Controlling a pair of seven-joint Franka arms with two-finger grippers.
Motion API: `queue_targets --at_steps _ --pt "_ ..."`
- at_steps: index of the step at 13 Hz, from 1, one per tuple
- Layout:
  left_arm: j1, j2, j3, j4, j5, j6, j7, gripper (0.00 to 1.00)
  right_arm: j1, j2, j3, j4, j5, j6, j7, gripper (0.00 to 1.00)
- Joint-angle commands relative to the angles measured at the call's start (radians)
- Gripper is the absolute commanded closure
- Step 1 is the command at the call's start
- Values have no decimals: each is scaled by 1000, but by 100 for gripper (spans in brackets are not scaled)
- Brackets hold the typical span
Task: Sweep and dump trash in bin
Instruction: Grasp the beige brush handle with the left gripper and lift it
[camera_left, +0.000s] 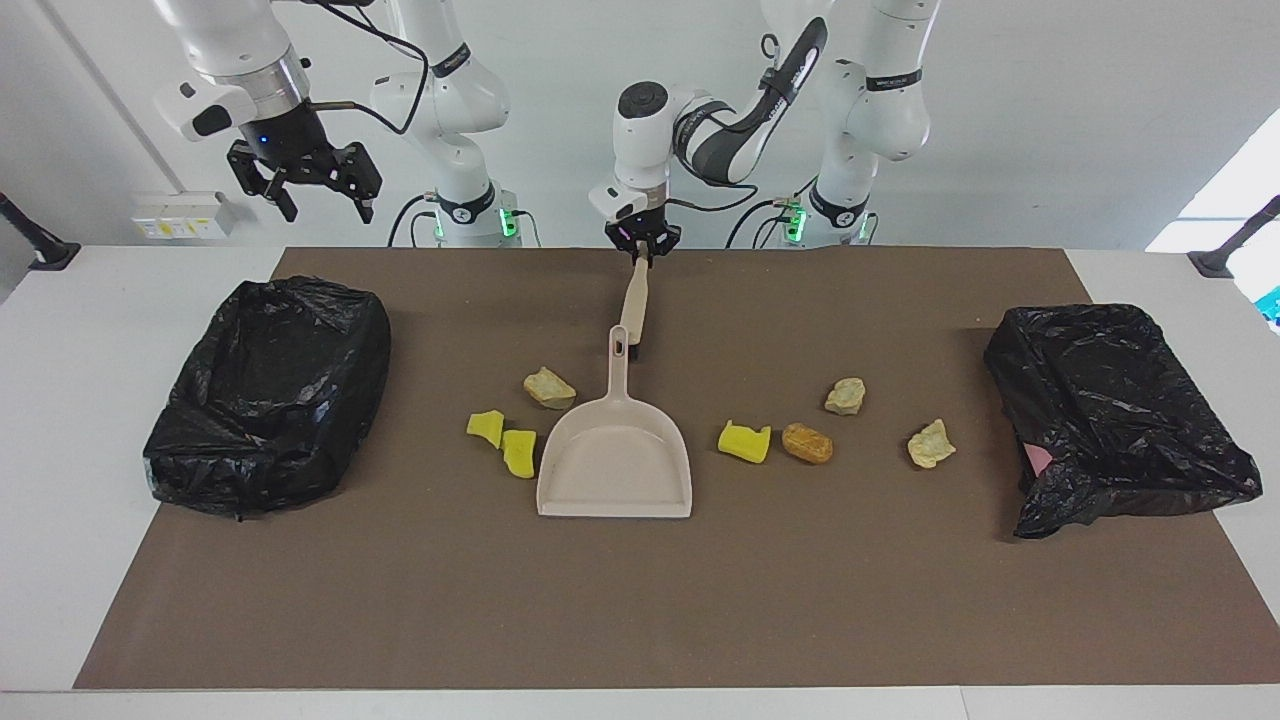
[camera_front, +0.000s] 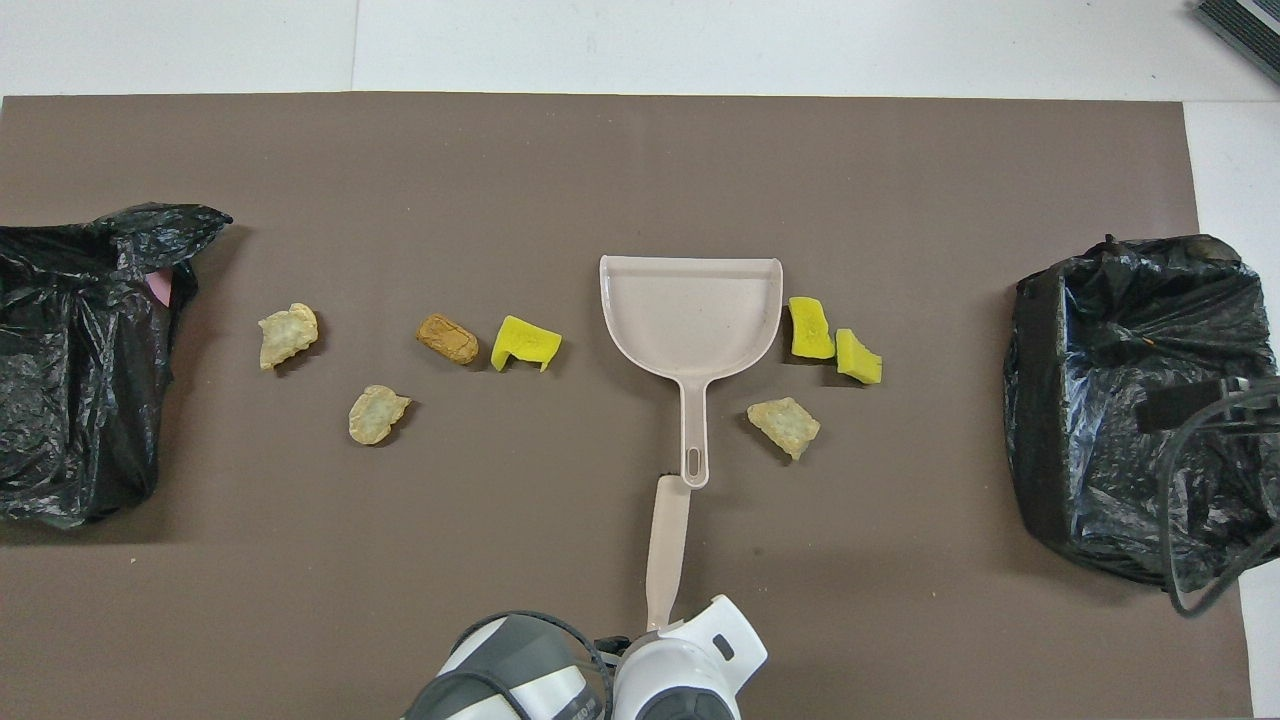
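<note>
Brown matting covers the table, where our left tool (camera_left: 641, 247) has pinched shut on the brush (camera_left: 633, 303) handle, our right tool (camera_left: 305, 185) waits open over a black-bagged bin (camera_left: 270, 390), so next we judge we must sweep the trash (camera_left: 745, 442) beside the dustpan (camera_left: 617, 462) into it.

Matt brown mat (camera_left: 640, 600) across a smooth white table (camera_left: 60, 420), paper or thin board by its look. Glossy, crinkled black plastic bags over both bins: one at the right arm's end (camera_left: 265, 390), one at the left arm's end (camera_left: 1115, 415). Smooth beige plastic dustpan (camera_left: 615, 465), faintly satin, with a brush (camera_left: 634, 305) of matching beige plastic handle and dark bristles. Rough, porous foam-like lumps: bright yellow (camera_left: 745, 442), orange-brown (camera_left: 807, 443), pale beige (camera_left: 930, 444). Glossy white plastic shells on both arms, matt black hardware at the grippers.
</note>
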Motion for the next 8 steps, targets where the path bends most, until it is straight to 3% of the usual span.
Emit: queue_targets --at_steps 1,5,8 --pt "72 -46 2 56 3 -154 -13 100 3 -12 0 -22 8 24 -19 0" --pt "240 -77 2 108 24 -297 -13 100 9 -6 6 -21 7 34 -19 0" --pt "380 -89 0 141 87 -315 -2 100 17 40 49 31 14 11 46 0"
